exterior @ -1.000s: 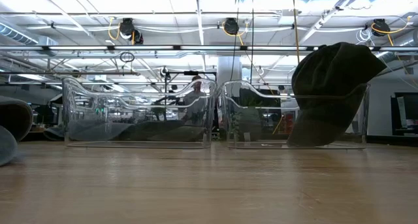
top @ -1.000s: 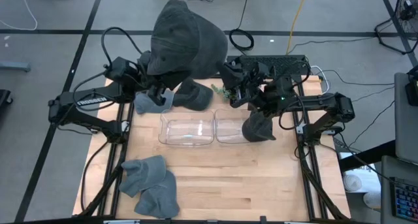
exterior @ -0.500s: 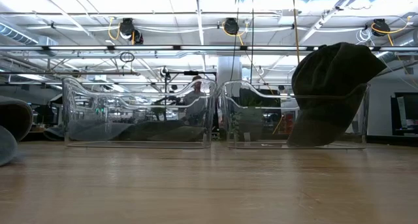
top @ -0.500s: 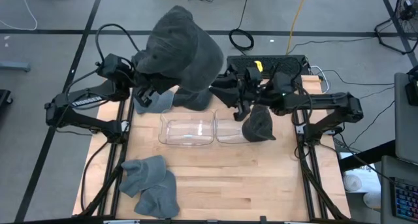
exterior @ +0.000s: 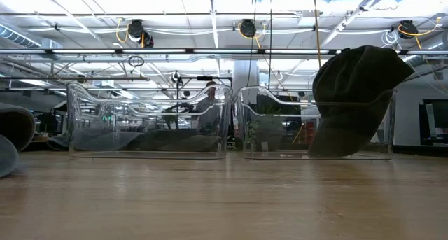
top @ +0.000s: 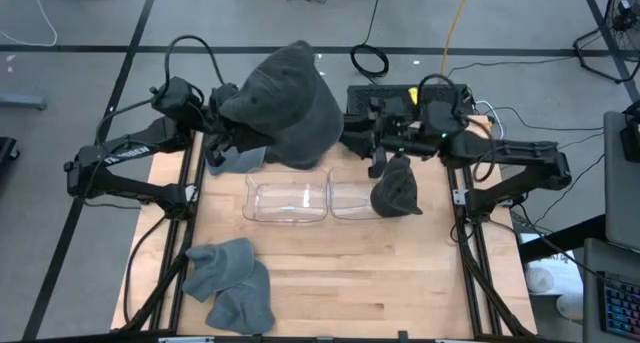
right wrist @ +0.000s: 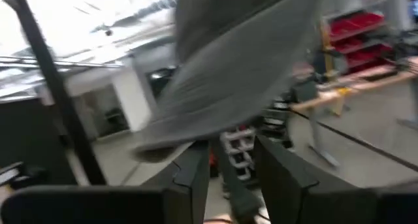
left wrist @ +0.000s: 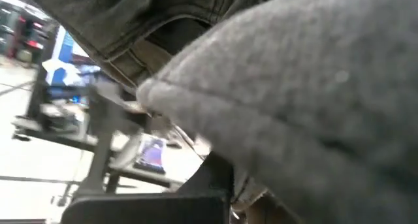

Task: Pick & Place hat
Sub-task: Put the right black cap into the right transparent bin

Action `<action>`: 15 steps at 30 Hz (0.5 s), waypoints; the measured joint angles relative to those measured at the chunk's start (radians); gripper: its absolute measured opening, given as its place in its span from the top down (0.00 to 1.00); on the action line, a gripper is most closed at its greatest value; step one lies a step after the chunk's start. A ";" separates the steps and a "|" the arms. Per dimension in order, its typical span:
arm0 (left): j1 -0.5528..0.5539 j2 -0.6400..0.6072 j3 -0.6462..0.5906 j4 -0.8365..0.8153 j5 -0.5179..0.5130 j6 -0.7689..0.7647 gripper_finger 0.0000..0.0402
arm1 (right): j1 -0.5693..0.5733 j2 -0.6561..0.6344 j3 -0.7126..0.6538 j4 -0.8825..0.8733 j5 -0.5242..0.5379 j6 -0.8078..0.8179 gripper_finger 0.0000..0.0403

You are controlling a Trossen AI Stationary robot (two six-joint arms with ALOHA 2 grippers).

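Note:
A big dark grey hat [top: 290, 108] is raised above the table's far edge and drapes over my left gripper [top: 228, 133], which is shut on it and mostly covered by it. The hat's cloth [left wrist: 294, 100] covers the top and right of the left wrist view. My right gripper [right wrist: 228, 178] stands open just right of that hat [right wrist: 228, 74], with nothing between its fingers, and shows in the high view [top: 352, 143]. A second dark hat [top: 395, 188] sits in the right clear bin [top: 345, 201] and leans over its right wall [exterior: 388, 121]. My left gripper is shut on the big hat, but the hat itself covers the fingers, so the part held does not show. The hat is lifted clear of the table and hangs over and around the gripper, with its inner band [left wrist: 140, 51] turned toward the wrist camera.
The left clear bin [top: 287, 200] stands beside the right one at mid-table. A pile of grey hats [top: 232, 283] lies at the near left corner, and another grey one [top: 232, 161] lies under the left arm. Bare wood lies in front of the bins.
My left gripper has swung a little toward the table's right and rolled, and the big hat has turned with it while staying lifted. My right gripper has tipped up from a slant to about level and has sunk a little. The hat in the bin has not moved.

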 joint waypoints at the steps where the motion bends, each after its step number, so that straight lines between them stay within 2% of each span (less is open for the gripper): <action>1: 0.001 0.000 0.000 -0.008 0.023 -0.006 0.98 | -0.006 -0.011 0.000 -0.032 0.007 0.003 0.72; 7: 0.002 0.000 0.000 -0.082 0.137 -0.049 0.98 | -0.036 -0.045 0.000 -0.234 -0.013 0.070 0.68; 15: -0.023 0.000 0.000 -0.264 0.268 -0.055 0.98 | -0.055 -0.060 0.000 -0.365 -0.103 0.155 0.61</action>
